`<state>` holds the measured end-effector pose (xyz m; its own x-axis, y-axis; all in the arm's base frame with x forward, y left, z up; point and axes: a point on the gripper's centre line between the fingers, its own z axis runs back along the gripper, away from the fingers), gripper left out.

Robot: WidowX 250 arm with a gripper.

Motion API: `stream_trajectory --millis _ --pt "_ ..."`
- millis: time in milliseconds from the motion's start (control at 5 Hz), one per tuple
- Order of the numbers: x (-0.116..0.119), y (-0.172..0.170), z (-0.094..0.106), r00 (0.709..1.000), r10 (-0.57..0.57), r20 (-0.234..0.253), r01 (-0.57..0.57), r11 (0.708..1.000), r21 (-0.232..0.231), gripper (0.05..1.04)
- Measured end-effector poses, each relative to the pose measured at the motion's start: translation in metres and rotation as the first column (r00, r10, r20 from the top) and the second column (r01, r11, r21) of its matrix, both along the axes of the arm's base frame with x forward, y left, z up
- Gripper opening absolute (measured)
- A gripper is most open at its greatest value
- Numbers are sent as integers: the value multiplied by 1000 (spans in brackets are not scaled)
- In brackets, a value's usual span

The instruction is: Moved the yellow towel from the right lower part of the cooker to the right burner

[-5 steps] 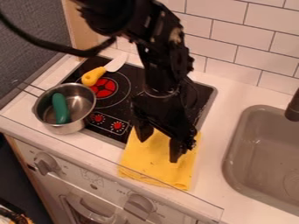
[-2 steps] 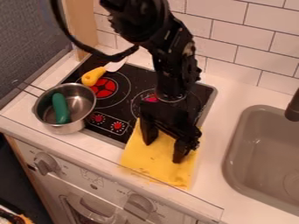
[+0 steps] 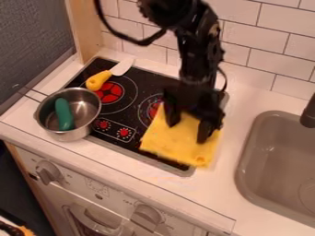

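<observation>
The fingers [image 3: 205, 133] stand apart over the towel's [image 3: 172, 146] far half; the rest spreads out on their near side, across the right near part of the cooker [image 3: 140, 76], partly over the right burner [image 3: 151, 109].

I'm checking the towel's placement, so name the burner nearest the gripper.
The right burner, partly covered by the yellow towel beneath the gripper. The left burner is farther away, with the yellow-handled knife over its edge.
</observation>
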<state>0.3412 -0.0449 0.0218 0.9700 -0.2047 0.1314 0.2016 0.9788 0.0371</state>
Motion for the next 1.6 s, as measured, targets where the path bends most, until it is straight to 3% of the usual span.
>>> stream_trajectory --millis 200,600,800,1000,1200,1600 --pt "28 4 14 999 24 46 -23 999 -22 1001" --pt "61 9 18 999 26 47 -24 999 -33 1001" --pt "58 15 19 999 47 28 -45 997 -56 1001" --pt "50 17 37 998 54 43 -50 994 -94 1001" --pt "37 20 43 999 34 25 -31 995 -95 1001" --pt "5 18 16 999 -8 -42 5 999 -53 1001"
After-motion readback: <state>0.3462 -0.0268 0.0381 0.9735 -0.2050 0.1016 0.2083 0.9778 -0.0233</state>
